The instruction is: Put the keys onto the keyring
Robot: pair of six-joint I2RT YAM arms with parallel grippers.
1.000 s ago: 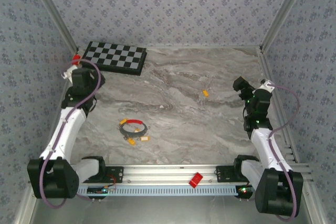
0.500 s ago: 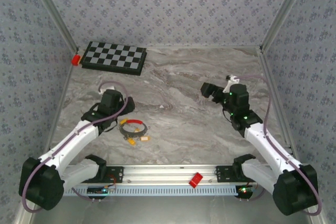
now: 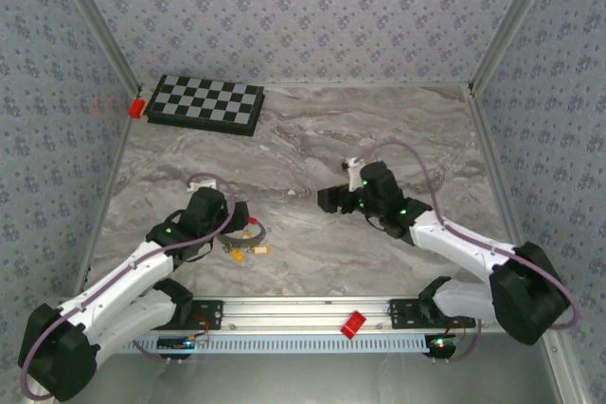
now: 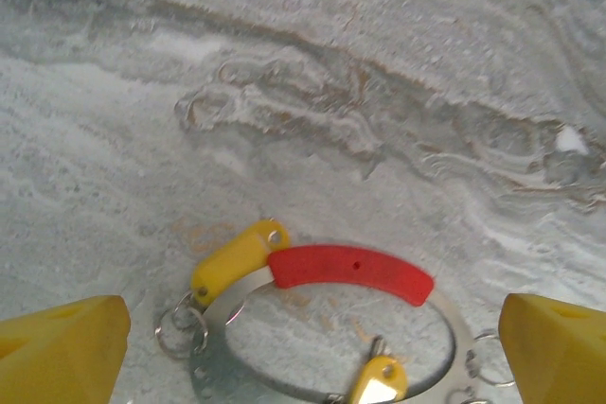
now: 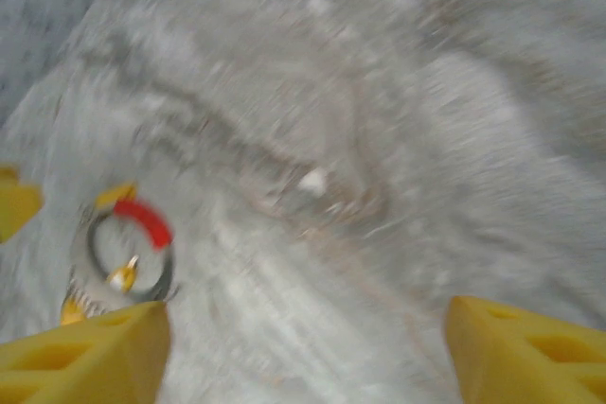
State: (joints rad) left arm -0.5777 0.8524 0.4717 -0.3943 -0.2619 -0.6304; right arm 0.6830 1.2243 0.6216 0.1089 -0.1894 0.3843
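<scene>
The keyring (image 4: pixel 454 324), a thin grey loop with a red sleeve (image 4: pixel 350 272), lies flat on the marble table. One yellow-headed key (image 4: pixel 237 257) lies at the sleeve's left end and another key (image 4: pixel 379 380) lies inside the loop. My left gripper (image 4: pixel 312 357) hovers just over the ring, open, with its yellow fingers (image 4: pixel 62 347) on either side and nothing held. From above, the left gripper (image 3: pixel 237 219) covers part of the keyring (image 3: pixel 251 230), and two keys (image 3: pixel 260 250) lie just in front. My right gripper (image 3: pixel 331 199) is open near the table's middle. Its blurred view shows the keyring (image 5: pixel 128 243) far left.
A checkerboard (image 3: pixel 208 103) lies at the back left with a red block (image 3: pixel 137 106) beside it. Another red block (image 3: pixel 353 324) sits on the front rail (image 3: pixel 303 314). Patterned walls close in the table (image 3: pixel 312 139) on three sides.
Both arms have swung inward. The left gripper came down from the back left to the keyring. The right gripper moved from the right side leftward to the table's middle.
</scene>
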